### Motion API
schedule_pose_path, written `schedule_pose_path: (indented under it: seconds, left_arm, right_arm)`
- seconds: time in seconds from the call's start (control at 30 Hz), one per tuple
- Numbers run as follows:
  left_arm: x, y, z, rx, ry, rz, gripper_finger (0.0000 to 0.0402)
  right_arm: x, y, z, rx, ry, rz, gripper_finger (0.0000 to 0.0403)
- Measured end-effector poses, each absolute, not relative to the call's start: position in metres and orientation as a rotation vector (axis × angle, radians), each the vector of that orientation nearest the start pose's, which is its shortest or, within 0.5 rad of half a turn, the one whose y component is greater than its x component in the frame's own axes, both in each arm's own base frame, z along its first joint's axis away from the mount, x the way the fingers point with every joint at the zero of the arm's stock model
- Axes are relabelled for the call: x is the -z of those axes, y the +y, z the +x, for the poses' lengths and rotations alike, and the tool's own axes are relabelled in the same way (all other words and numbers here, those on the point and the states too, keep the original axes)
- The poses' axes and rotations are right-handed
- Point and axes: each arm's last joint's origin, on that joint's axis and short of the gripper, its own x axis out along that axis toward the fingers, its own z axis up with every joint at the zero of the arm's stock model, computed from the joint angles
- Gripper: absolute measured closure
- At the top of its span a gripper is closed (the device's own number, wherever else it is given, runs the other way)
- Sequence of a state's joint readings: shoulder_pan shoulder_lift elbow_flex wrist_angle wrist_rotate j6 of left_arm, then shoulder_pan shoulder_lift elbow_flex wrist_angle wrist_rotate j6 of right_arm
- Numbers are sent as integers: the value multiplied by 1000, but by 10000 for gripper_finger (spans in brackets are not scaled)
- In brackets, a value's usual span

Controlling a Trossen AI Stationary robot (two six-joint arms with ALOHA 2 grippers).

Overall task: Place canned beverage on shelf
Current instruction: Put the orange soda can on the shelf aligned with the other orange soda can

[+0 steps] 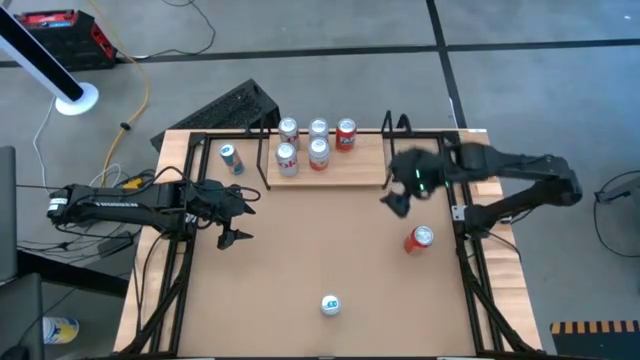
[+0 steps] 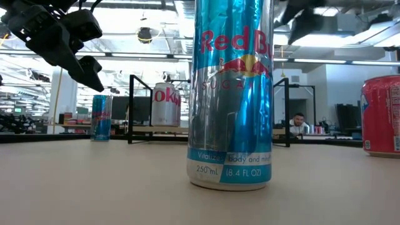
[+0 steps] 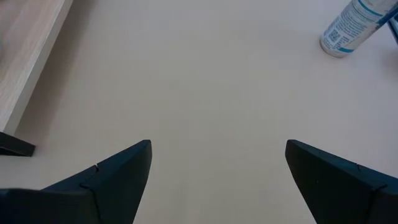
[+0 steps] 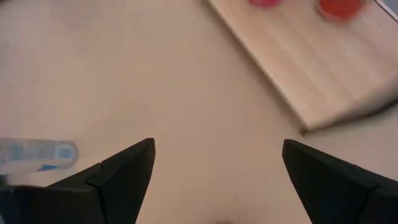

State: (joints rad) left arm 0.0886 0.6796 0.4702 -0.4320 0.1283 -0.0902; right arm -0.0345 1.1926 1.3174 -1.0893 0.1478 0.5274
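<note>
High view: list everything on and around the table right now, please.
Shelf: one, pale wood in black frame, table's far edge.
Cans on shelf: five, four silver, one red, left half.
Blue can: one, on table left of shelf.
Red can: one, on table near right side.
Blue-silver can: one, near front edge.
Table: one, brown.
Left gripper: open, empty, over table's left.
Right gripper: open, empty, by shelf's right end.

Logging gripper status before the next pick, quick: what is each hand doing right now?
Left hand: open, holding nothing, over bare table.
Right hand: open, holding nothing, just off the shelf.
</note>
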Motion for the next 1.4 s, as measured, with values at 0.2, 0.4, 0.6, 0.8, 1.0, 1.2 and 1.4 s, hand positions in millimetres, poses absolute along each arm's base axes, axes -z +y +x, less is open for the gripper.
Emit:
schedule_pose_path:
  seconds: [0.2,0.4,0.6,0.8,1.0,1.2,1.4]
  left_arm:
    - [-219,6,144,32,641,-149,47]
    - [-219,-1,144,74,645,-135,47]
    - [-219,-5,144,97,646,-123,47]
    - [-219,-6,144,102,647,-121,47]
    - [-219,-5,144,100,647,-120,47]
    - [-219,-6,144,100,647,-120,47]
    - [-219,-6,144,100,648,-120,47]
  right_arm:
    - [-356,39,201,523,880,428,28]
    - [-355,67,193,527,834,436,28]
    - [-355,78,186,535,812,450,28]
    - [-353,85,187,534,808,440,28]
    - [-346,90,192,549,835,408,28]
    - [-339,95,199,558,873,390,28]
    - [-333,96,198,604,918,405,28]
